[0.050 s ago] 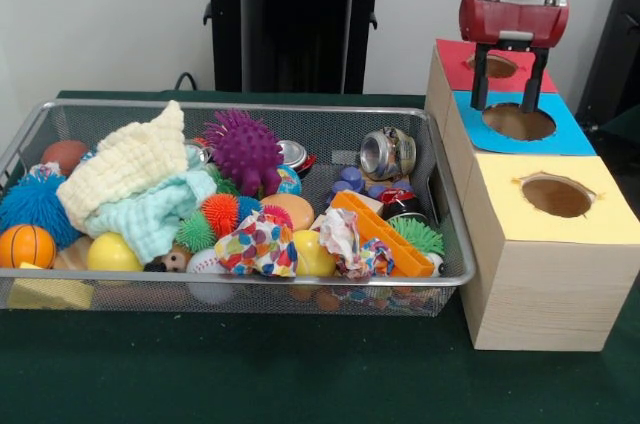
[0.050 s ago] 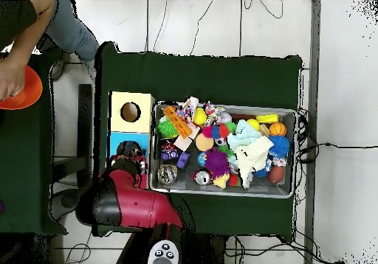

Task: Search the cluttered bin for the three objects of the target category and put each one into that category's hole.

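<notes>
Front view, near to far. At 6 o'clock only green table cloth [image 1: 250, 374] is seen. The wire mesh bin [image 1: 230, 284] is packed full: an orange ball [image 1: 26, 244] at its 9 o'clock corner, a yellow ball [image 1: 112, 253] and crumpled multicoloured cloth [image 1: 258, 244] along the near wall, an orange tray [image 1: 385, 234] toward 4 o'clock. Further back, cream and mint knitted cloths [image 1: 140, 184] are piled left of centre, with a purple spiky ball [image 1: 244, 149] at 12 o'clock and a crushed can [image 1: 388, 152] at 2 o'clock. Target category can't be told from the views. The wooden box [image 1: 545, 294] is set just beside the bin's 3 o'clock side: yellow hole [image 1: 556, 196] nearest, blue hole [image 1: 518, 122] behind it, red hole [image 1: 493, 66] farthest. The gripper [image 1: 509, 104] is positioned over the blue hole, fingers [image 1: 480, 79] spread apart, nothing held between them.
</notes>
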You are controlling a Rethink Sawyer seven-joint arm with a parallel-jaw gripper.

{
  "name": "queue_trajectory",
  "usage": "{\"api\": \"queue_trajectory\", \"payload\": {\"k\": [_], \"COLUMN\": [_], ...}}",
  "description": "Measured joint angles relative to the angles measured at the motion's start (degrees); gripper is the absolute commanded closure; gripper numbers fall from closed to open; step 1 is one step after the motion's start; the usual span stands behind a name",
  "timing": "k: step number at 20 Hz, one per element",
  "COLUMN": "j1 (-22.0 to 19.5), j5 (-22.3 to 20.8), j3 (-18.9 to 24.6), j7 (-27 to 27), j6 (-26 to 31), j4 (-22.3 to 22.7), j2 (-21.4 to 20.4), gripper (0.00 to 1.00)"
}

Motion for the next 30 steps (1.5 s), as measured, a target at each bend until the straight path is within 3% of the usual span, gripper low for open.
{"api": "queue_trajectory", "payload": {"k": [12,23,30], "j1": [1.2,3.6,3.6], "j5": [0.2,0.2,0.2], "j3": [-1.6,-6.7,-9.1], "j7": [0.0,0.0,0.0], "j6": [0.4,10.9,12.5], "j4": [0.0,-0.3,-0.8], "j2": [0.4,-6.0,-8.0], "gripper": [0.00,0.00,0.00]}}
